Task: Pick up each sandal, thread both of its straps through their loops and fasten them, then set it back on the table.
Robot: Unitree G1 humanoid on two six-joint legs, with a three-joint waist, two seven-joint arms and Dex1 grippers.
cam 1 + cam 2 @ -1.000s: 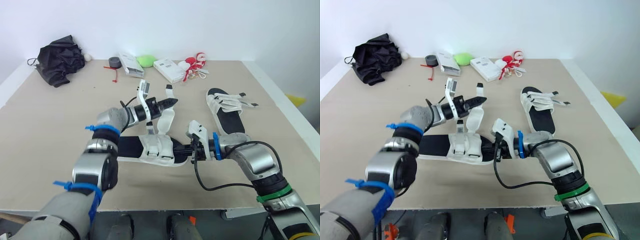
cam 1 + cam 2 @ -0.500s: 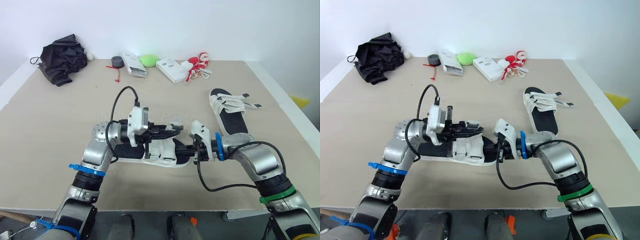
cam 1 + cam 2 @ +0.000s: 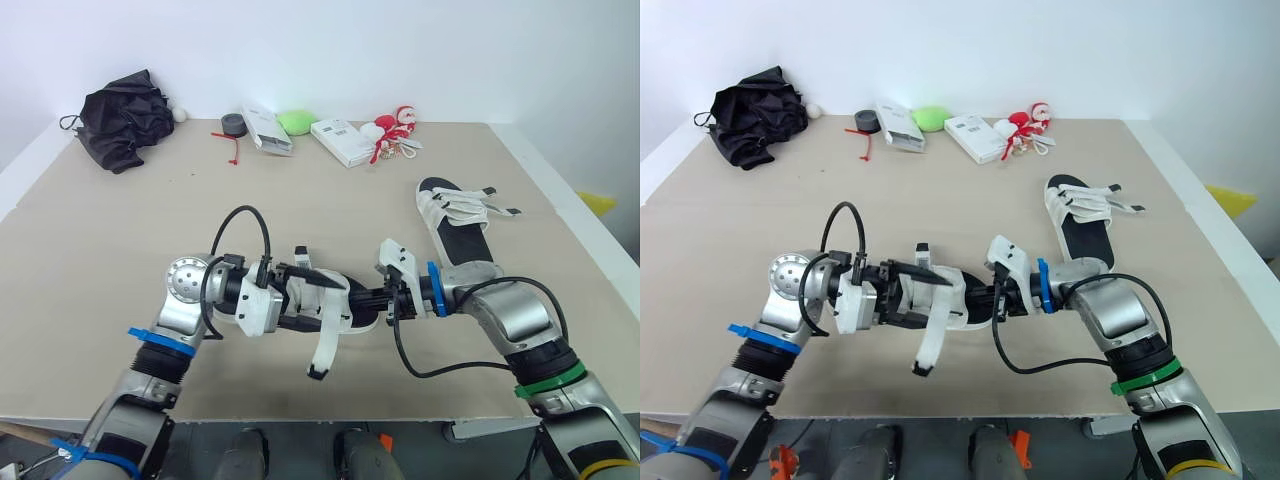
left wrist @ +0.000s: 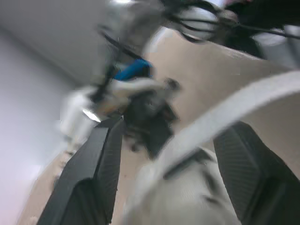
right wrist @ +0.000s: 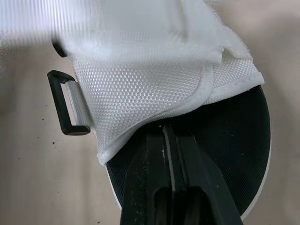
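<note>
Desk point(image 3: 100, 250): beige top. A crumpled black bundle point(image 3: 122, 118) lies at its far left corner, and white boxes point(image 3: 340, 140) lie along the far edge.
Far sandal point(image 3: 455, 225): lies flat on the right side of the desk, well apart from the left arm. It has a black footbed and white straps whose ends splay outward.
Near sandal point(image 3: 350, 298): sits at the near middle of the desk, between the two grippers. I cannot tell whether its sole touches the desk.
Left gripper point(image 3: 320, 303): reaches in from the left, its fingers point(image 4: 93, 178) spread wide on either side of the white upper.
Right gripper point(image 5: 168, 136): comes in from the right, its fingers pinched together on the edge of the black sole.
Loose strap point(image 3: 322, 350): hangs down from the near sandal toward the desk's near edge, unfastened.
Loop point(image 5: 70, 103): a black rectangular ring at the side of the mesh upper.
</note>
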